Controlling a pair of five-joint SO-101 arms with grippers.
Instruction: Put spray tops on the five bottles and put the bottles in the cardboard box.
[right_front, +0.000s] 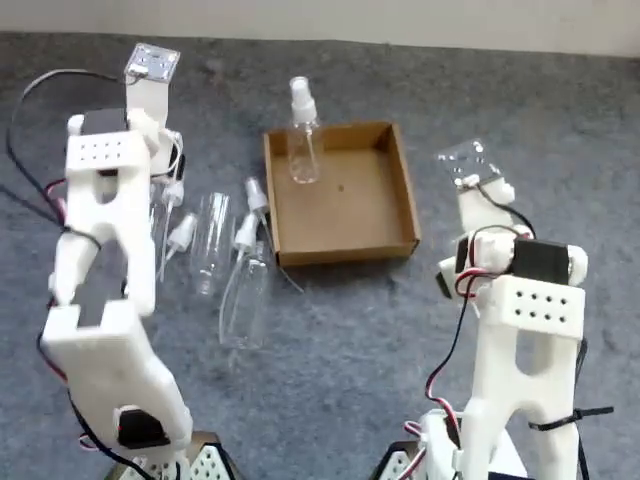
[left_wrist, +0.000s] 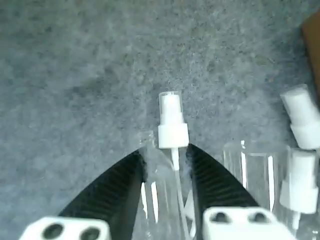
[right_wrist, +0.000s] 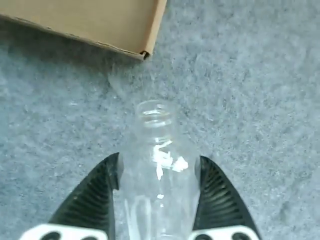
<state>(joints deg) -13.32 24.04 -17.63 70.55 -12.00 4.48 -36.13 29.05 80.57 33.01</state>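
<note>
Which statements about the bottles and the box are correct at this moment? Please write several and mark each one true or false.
1. The right gripper holds an open-necked bottle. True.
2. The cardboard box holds three bottles. False: one capped bottle is in it.
3. That bottle's spray top is black. False: it is white.
4. Clear bottles lie on the grey carpet beside the box. True.
</note>
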